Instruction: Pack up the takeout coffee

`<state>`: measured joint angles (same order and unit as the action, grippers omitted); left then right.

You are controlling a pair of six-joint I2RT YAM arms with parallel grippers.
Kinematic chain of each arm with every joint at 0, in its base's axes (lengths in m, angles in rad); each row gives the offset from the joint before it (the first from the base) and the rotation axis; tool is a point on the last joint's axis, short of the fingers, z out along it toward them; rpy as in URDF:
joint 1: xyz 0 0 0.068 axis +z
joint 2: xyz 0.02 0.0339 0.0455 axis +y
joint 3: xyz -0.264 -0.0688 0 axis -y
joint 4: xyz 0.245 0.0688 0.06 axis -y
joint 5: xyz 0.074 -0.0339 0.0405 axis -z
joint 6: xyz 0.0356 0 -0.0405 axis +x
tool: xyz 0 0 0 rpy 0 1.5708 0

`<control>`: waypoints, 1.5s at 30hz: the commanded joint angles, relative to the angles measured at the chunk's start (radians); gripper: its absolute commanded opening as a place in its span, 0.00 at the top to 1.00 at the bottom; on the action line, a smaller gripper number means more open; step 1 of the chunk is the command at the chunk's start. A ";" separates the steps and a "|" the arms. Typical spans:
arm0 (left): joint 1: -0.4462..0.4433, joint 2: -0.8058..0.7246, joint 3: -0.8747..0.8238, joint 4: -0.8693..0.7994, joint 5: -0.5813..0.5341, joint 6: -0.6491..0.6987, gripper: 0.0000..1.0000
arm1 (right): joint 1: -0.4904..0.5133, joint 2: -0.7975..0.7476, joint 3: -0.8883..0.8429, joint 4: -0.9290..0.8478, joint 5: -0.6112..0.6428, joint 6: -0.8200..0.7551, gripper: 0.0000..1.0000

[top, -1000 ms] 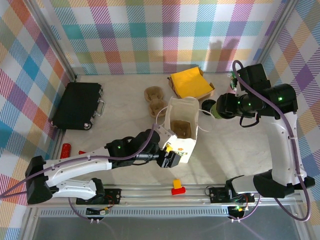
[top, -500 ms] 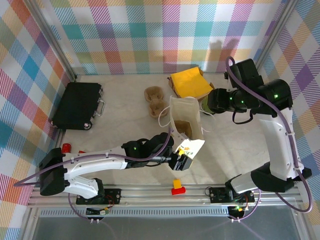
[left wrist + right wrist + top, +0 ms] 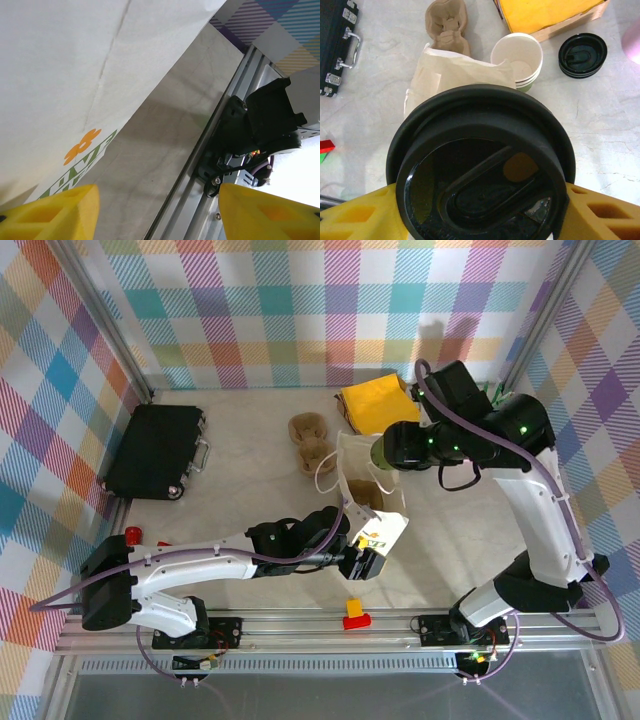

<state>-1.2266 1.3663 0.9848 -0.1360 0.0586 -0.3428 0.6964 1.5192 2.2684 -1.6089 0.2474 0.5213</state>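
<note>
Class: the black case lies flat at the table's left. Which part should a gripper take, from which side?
Probably its handle: the black case lies flat, too broad for jaws, and the handle juts from the edge facing the white paper bag. Come down from above.

Left hand (image 3: 160, 212) spread — right hand (image 3: 480, 220) clamped

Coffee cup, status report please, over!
Right hand gripping coffee cup, above white bag's mouth. Left hand open, against bag's side. Nothing between cup and bag.

black case (image 3: 155, 451) on pale table (image 3: 235, 490)
</note>
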 commanded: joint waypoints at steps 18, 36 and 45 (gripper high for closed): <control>-0.008 -0.022 -0.020 -0.024 -0.042 0.025 0.36 | 0.106 0.077 0.174 -0.162 0.026 0.035 0.43; -0.008 -0.034 -0.041 -0.011 -0.052 0.019 0.36 | 0.234 0.168 0.172 -0.166 0.070 0.091 0.43; -0.008 -0.057 -0.051 -0.013 -0.054 0.017 0.36 | 0.260 0.199 0.200 -0.175 0.093 0.102 0.43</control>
<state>-1.2274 1.3441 0.9508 -0.1513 0.0170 -0.3313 0.9497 1.7168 2.4466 -1.6085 0.3153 0.5968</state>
